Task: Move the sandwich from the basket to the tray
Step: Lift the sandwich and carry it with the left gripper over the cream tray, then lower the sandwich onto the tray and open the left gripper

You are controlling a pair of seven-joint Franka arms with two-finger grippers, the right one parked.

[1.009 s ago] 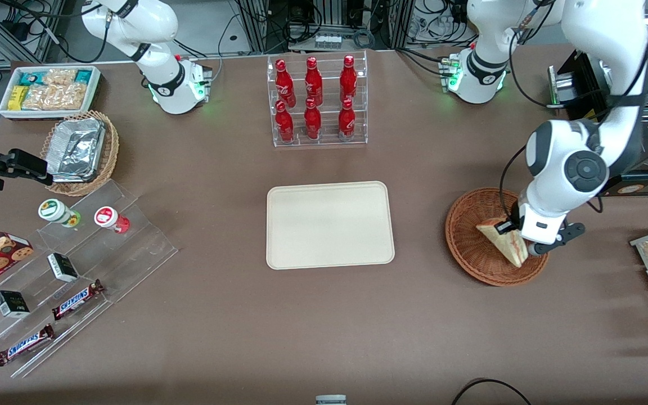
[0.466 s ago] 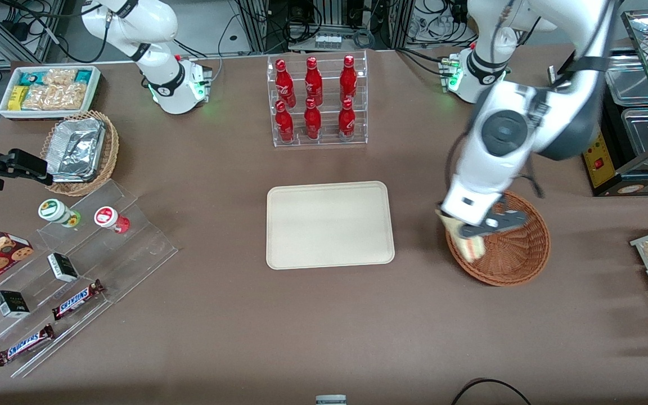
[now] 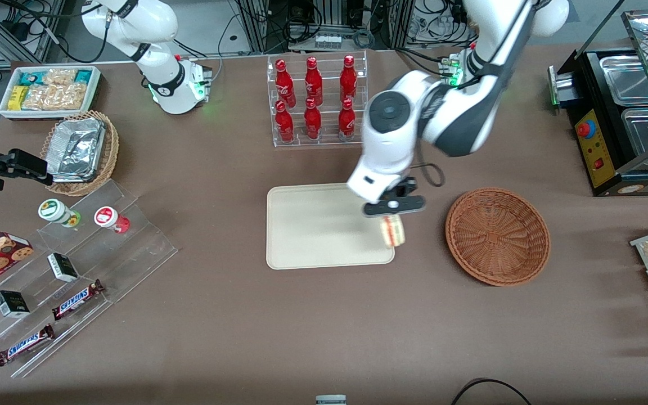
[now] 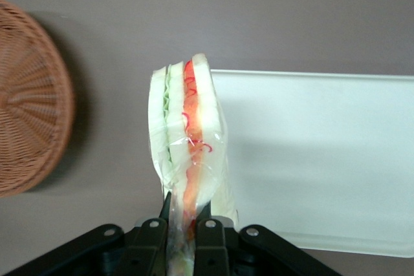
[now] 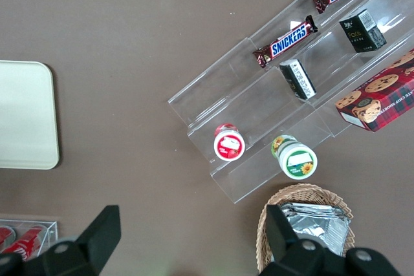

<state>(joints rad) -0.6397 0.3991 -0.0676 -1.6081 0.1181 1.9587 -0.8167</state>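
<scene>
My left gripper is shut on the sandwich, a wrapped wedge of pale bread with red and green filling. It holds the sandwich in the air over the edge of the cream tray that faces the basket. In the left wrist view the sandwich hangs clamped between the fingers, over the tray's rim. The reddish-brown wicker basket stands empty beside the tray, toward the working arm's end; it also shows in the left wrist view.
A clear rack of red bottles stands farther from the front camera than the tray. A clear stepped display with jars and snack bars, a foil-lined tan basket and a white snack bin lie toward the parked arm's end.
My left gripper lifted the sandwich out of the basket and carried it sideways to the tray's edge. The basket now stands empty.
</scene>
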